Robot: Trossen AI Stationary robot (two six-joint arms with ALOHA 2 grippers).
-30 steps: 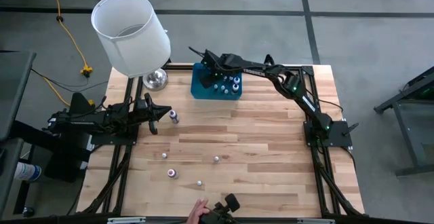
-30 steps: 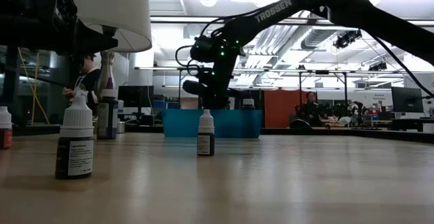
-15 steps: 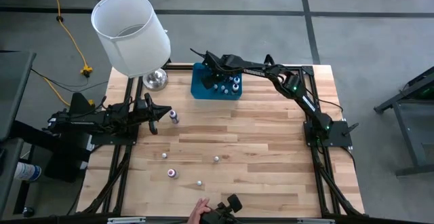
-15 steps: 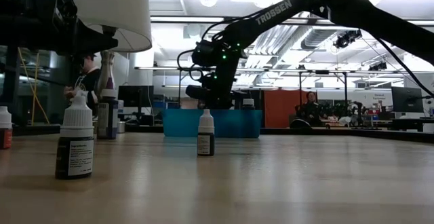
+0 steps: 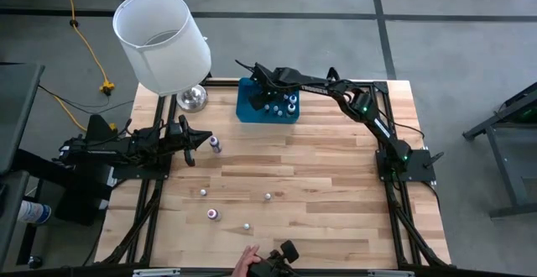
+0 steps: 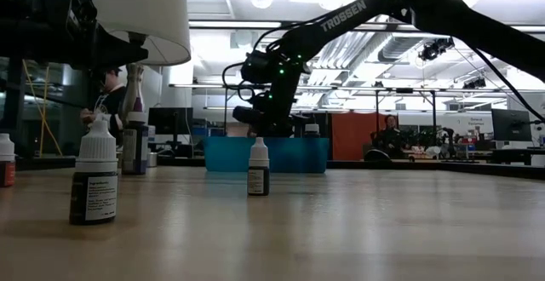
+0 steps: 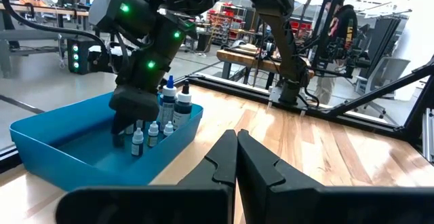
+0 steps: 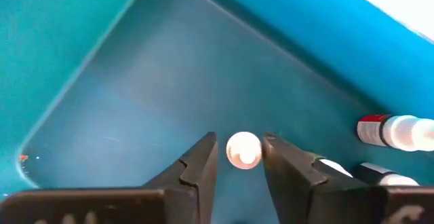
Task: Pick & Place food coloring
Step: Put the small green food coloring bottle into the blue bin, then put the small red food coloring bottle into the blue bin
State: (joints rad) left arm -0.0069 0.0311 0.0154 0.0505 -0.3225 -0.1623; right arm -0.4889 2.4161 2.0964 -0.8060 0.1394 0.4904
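Observation:
A blue tray [image 5: 267,107] stands at the table's far middle, with several food coloring bottles [image 7: 169,108] upright at its right end. My right gripper [image 8: 239,149] reaches down into the tray. Its fingers stand open on either side of a white-capped bottle [image 8: 243,149], with a narrow gap at one side only. That bottle stands on the tray floor. Several more bottles stand loose on the table [image 5: 215,143], [image 5: 268,196], [image 5: 213,214]. My left gripper [image 7: 236,149] waits shut at the table's left edge [image 5: 193,145], pointing level and holding nothing.
A lamp with a white shade [image 5: 162,42] and a shiny metal base [image 5: 192,98] stands at the far left corner, next to the tray. A person's hand [image 5: 246,263] with a dark device is at the near edge. Bare wood lies between the tray and the loose bottles.

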